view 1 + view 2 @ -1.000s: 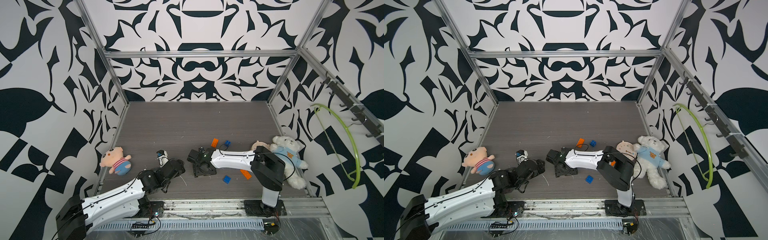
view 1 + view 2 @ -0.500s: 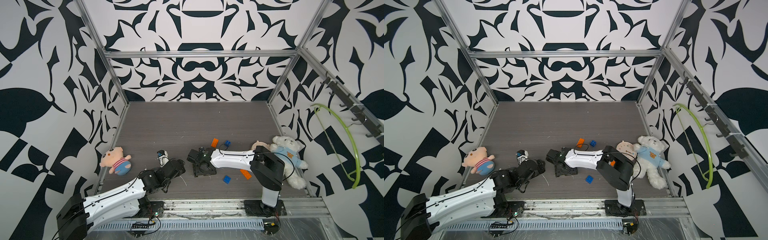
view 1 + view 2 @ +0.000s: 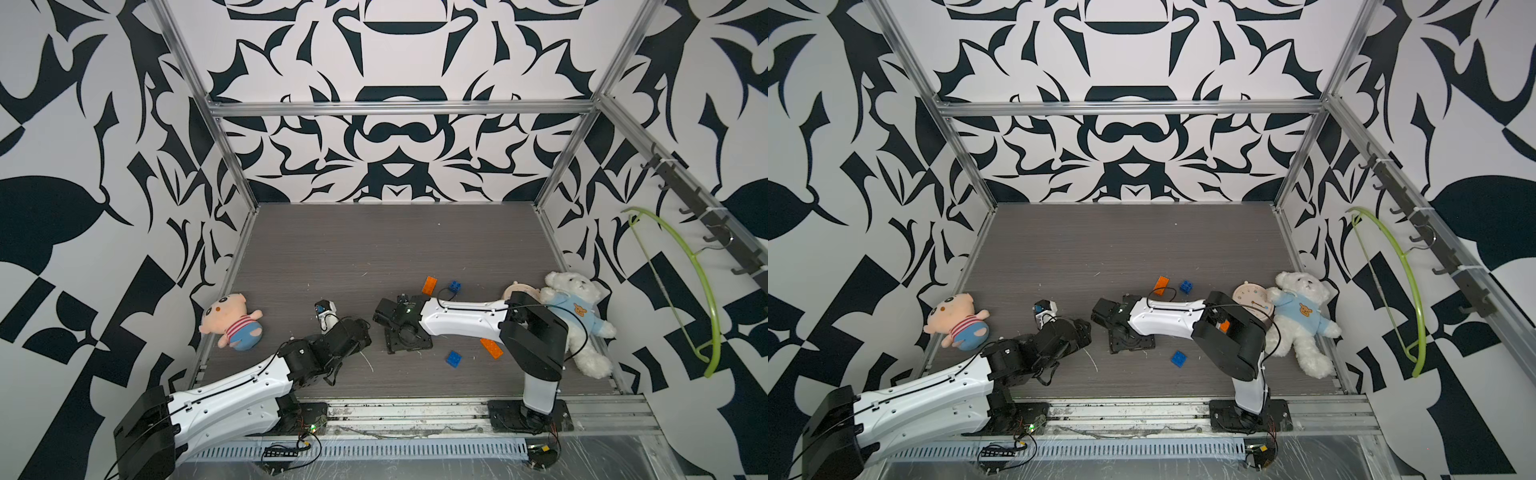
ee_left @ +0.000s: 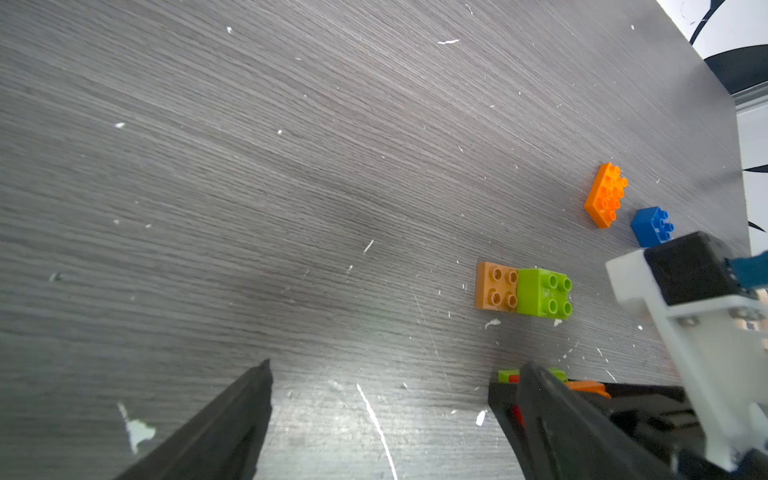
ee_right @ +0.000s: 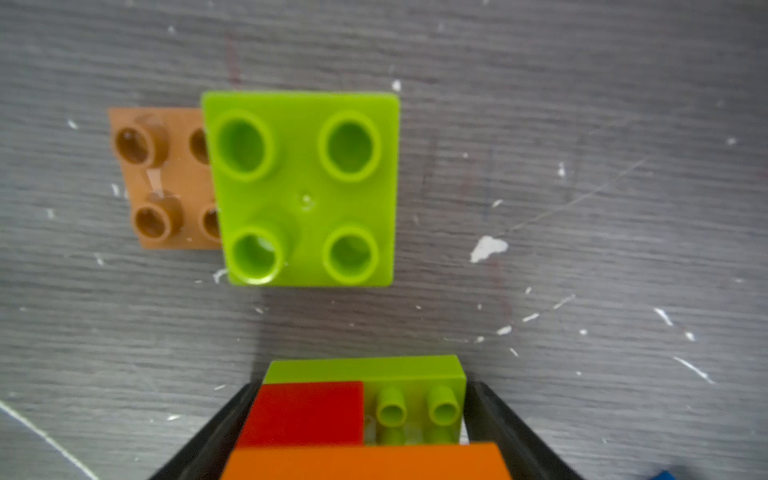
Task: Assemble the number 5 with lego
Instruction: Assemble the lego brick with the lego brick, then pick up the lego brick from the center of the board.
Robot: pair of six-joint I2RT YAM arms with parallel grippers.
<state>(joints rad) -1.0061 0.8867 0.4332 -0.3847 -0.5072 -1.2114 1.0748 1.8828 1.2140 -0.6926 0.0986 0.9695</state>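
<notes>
My right gripper (image 5: 363, 392) is shut on a lego stack just above the table: a lime green brick (image 5: 415, 374) with a red brick (image 5: 303, 411) and an orange brick (image 5: 365, 461) on it. Just beyond lies a lime green square brick (image 5: 303, 187) overlapping a tan plate (image 5: 158, 178); the left wrist view shows the same green brick (image 4: 544, 291) and tan plate (image 4: 496, 286). My left gripper (image 4: 395, 415) is open and empty, left of the right gripper (image 3: 405, 336). Loose lego lies around: an orange brick (image 3: 429, 285), a blue brick (image 3: 455, 286), another blue (image 3: 454, 358), another orange (image 3: 491, 348).
A pink pig plush (image 3: 232, 322) lies by the left wall and a white bear plush (image 3: 577, 316) by the right wall, with a round dial (image 3: 1252, 297) next to it. A green hanger (image 3: 681, 270) hangs on the right wall. Metal rails run along the front edge.
</notes>
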